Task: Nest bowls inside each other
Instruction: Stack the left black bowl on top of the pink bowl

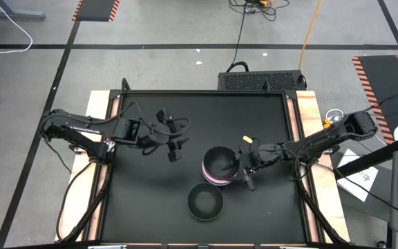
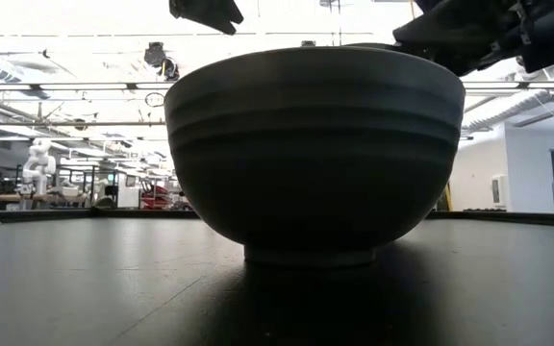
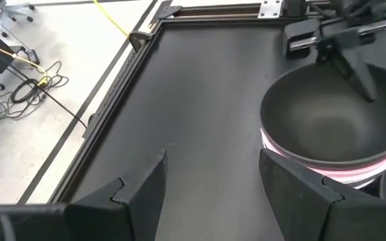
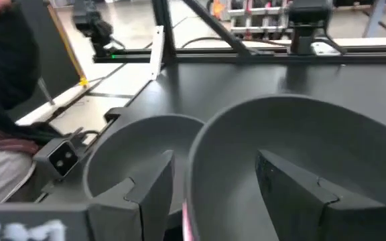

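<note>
Stack of bowls (image 1: 220, 166) mid-table, black one on top, pink and white rims showing beneath. Lone black bowl (image 1: 205, 202) just in front, nr table's (image 1: 144, 207) front edge, slim gap betw the two. Right gripper (image 1: 244, 170) at stack's right rim, fingers apart, one inside top bowl. Left gripper (image 1: 176, 139) raised left of stack, fingers apart, nothing held. Wide bare surface on left half.
</note>
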Motion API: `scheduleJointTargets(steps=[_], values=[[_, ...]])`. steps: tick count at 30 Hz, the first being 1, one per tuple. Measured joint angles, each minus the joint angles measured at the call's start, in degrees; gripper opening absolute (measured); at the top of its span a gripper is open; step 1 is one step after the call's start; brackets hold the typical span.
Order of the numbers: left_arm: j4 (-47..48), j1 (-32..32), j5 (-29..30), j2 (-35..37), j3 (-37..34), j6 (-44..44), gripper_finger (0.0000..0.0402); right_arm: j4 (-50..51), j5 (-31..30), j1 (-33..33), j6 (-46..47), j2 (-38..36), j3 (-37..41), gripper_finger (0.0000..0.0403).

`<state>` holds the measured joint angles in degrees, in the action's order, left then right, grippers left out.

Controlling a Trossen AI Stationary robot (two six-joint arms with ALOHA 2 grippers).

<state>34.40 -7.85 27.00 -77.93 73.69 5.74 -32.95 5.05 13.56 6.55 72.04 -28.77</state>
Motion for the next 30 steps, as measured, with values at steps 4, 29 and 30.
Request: scheduleJointTargets(steps=[4,29,30], values=[[0.0,-0.8,0.0,0.0,0.0,0.0,0.0239,-0.5,-0.6,0.0,0.7,1.1,0.0,0.0199],[0.1,-4.0,0.0,0.0,0.0,0.6,0.0239,-4.1,-0.8,1.6,4.7,5.1,0.0,0.0199],[0.2,-4.0,0.0,0.0,0.0,0.7,0.0239,-3.5,-0.8,1.6,4.4,4.3,-0.1,0.0199]])
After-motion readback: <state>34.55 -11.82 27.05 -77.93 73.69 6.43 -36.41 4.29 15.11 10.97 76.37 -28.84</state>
